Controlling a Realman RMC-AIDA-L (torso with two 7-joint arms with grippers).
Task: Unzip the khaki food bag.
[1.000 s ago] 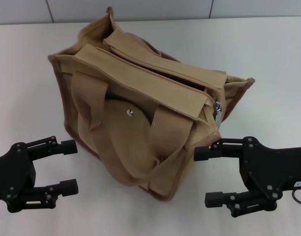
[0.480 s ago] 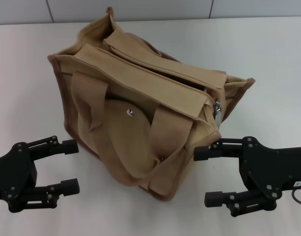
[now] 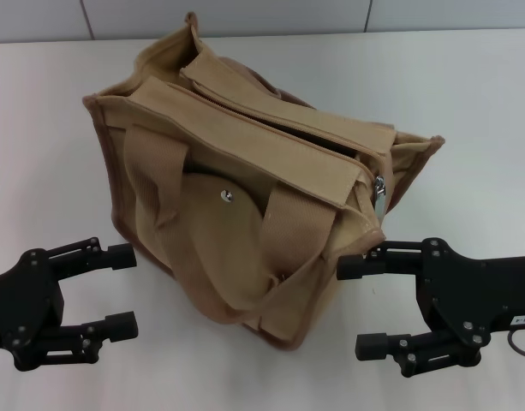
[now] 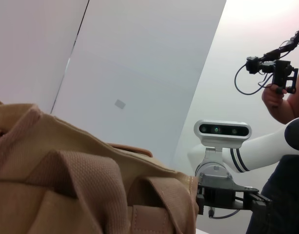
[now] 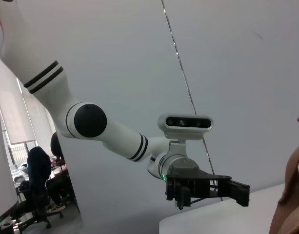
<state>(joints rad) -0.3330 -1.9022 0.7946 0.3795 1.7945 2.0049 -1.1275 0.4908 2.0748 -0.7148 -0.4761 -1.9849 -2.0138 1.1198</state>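
khaki food bag (image 3: 245, 171) looked soft, floppy | grab silver pull (image 3: 380, 190) at 3 o'clock | left gripper (image 3: 108, 289), right gripper (image 3: 373, 306) were open, empty

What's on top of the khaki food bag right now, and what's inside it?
On top of the khaki food bag lie its folded flaps, the zipper and silver pull. The contents are hidden. Left gripper and right gripper sit beside it, jaws open.

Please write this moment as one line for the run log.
bag: unzipped | left claw: open, apart | right claw: open, beside bag, apart
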